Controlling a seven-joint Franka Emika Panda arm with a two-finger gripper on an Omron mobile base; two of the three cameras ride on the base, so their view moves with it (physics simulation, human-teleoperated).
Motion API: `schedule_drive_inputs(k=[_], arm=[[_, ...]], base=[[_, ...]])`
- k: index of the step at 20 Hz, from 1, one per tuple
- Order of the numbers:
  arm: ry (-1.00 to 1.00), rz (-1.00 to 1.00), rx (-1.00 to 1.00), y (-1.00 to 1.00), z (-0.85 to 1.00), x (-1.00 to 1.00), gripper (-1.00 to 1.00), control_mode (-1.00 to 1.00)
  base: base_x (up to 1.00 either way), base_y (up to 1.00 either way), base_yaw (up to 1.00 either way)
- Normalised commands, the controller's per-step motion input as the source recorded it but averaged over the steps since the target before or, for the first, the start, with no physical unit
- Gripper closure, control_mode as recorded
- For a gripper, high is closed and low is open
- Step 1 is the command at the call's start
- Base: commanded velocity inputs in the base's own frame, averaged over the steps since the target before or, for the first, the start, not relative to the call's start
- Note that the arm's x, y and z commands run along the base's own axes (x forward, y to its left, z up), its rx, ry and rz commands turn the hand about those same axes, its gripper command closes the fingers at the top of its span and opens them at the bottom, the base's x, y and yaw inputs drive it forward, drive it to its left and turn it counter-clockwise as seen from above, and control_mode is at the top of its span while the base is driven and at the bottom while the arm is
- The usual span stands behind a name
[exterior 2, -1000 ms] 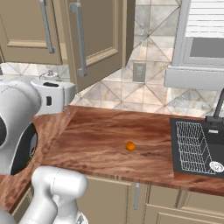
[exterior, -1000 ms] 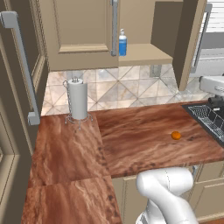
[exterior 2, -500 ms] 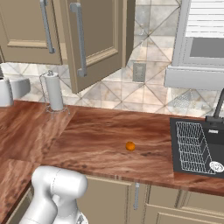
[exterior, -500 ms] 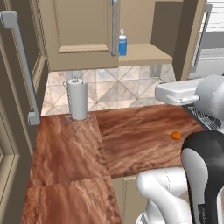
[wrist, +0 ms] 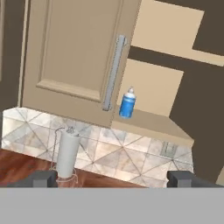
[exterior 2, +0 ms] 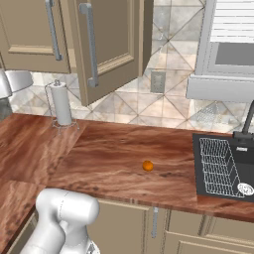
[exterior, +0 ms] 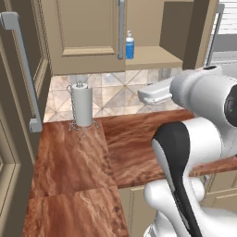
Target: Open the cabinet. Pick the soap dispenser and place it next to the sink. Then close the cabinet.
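open cabinet [wrist: 78, 57], soap dispenser [wrist: 127, 104] on shelf

Blue soap dispenser [wrist: 127, 103] upright on the open cabinet [wrist: 78, 52] shelf, straight ahead and above, just right of the closed door's grey handle [wrist: 113, 73]. Paper towel roll [wrist: 68, 154] lower left, above the left fingertip [wrist: 40, 178]. Fingertips wide apart, nothing between.

Wood-grain counter [exterior 2: 114, 154] beneath diamond-tiled backsplash [exterior 2: 173, 106]

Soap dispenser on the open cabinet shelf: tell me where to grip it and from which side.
Grip the soap dispenser around its blue cylindrical body, below the white pump, coming straight in from the open front. It stands upright at the shelf's front edge, beside the closed door's handle.
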Motion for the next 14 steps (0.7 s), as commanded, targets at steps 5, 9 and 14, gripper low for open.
schedule_drive_inputs(k=[5,9,14], arm=[[0.23,-0.15,-0.28,-0.19,0.00,0.30,-1.00,-1.00],[0.20,-0.15,-0.33,-0.27,0.00,0.23,-1.00,-1.00],[0.21,-0.18,-0.35,-0.13,0.00,0.20,-1.00,-1.00]], base=[[0.00,0.00,0.00],[0.00,0.00,0.00],[0.00,0.00,0.00]])
